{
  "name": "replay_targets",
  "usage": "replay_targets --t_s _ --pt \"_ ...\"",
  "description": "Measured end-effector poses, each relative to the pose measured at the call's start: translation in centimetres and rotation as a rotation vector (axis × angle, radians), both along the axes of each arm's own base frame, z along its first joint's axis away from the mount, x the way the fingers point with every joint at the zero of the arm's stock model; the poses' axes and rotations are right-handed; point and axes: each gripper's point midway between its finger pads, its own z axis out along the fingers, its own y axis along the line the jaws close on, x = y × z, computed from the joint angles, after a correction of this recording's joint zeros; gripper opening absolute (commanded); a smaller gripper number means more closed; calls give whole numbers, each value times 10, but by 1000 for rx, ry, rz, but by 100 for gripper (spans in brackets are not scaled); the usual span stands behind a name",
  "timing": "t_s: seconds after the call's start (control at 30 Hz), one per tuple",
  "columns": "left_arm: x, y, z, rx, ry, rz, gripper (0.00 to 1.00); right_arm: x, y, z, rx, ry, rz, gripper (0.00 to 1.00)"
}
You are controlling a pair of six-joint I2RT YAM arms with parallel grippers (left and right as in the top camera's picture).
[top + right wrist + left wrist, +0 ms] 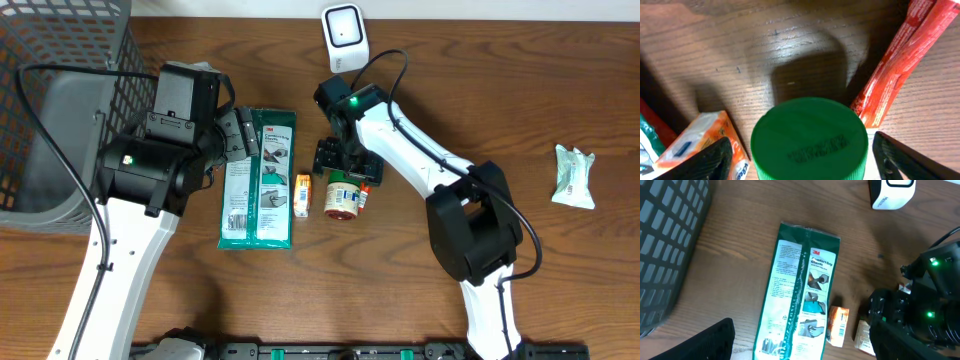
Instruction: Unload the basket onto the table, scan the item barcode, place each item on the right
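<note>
I had the right gripper (339,163) hanging directly above the green-lidded jar (343,198), jaws released. In the right wrist view its black fingertips (710,160) stood on either side of the lid (809,137) with wood showing in both gaps, so nothing was gripped. The jar lay on its side near the middle of the table with its long axis running front to back, and the lid faced the far edge. I could not make out a barcode on it.

The surface was a dark wooden table (480,90) under flat light, with a pale wall along the far edge. The white scanner (342,35) sat at that far edge, well apart from the jar and beyond the right arm.

The jar was crowded. A red stick packet (895,65) lay slanted just beside it on one side and a small orange box (302,195) on the other. Past the box lay the long green glove package (258,178), running front to back. My left gripper (238,135) hovered over that package's far corner, spread and empty. A dark mesh basket (60,100) filled the left end, and a white-green pouch (574,177) lay alone far right.
</note>
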Motion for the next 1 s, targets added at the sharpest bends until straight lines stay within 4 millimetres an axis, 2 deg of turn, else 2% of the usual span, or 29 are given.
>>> replay_targets --t_s 0.57,0.7,1.0 --pt "0 0 0 0 0 0 86 -2 -2 -5 -4 5 -1 81" --pt "0 0 0 0 0 0 86 -4 -3 -7 -9 11 -2 73" --pt "0 0 0 0 0 0 86 -6 -5 -7 -18 19 -3 76"
